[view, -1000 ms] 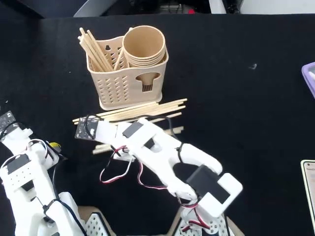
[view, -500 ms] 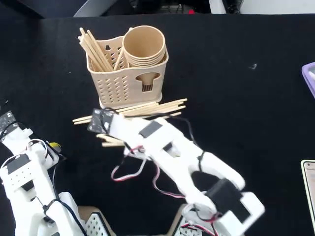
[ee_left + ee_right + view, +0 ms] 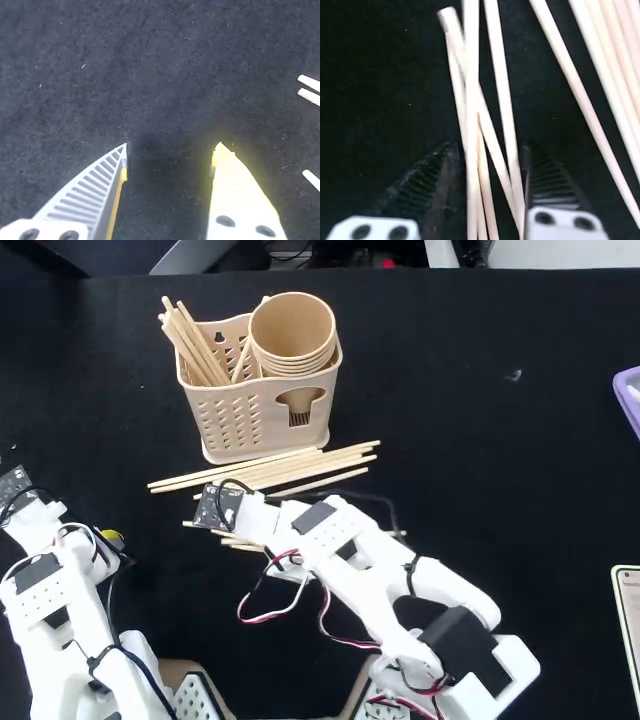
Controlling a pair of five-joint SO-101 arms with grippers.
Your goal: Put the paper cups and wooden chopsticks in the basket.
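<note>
**Materials and shapes.** The table is covered in black, felt-like cloth. The basket is beige plastic with rounded corners and two compartments, and rows of small slots perforate its near wall. It stands just left of centre. The paper cups are plain tan and nested in one stack in the right compartment. The standing chopsticks are thin, pale wooden rods that lean leftward out of the left compartment. The loose chopsticks lie flat on the cloth just near of the basket, roughly parallel, in a row running left to right.

**Right gripper.** The right gripper sits low over the cloth, near of the loose row. Its dark ribbed jaws are partly apart and straddle the crossed chopsticks, a few rods overlapping at slight angles. These rods fill most of the gap, and one lies against a jaw. The jaws are not clamped on them. In the high view, the tips of these rods project left of the white arm.

**Left gripper.** The left gripper is released. One finger is white and ribbed, the other yellow, and they are spread wide over bare cloth at the near left of the table. It holds nothing.
</note>
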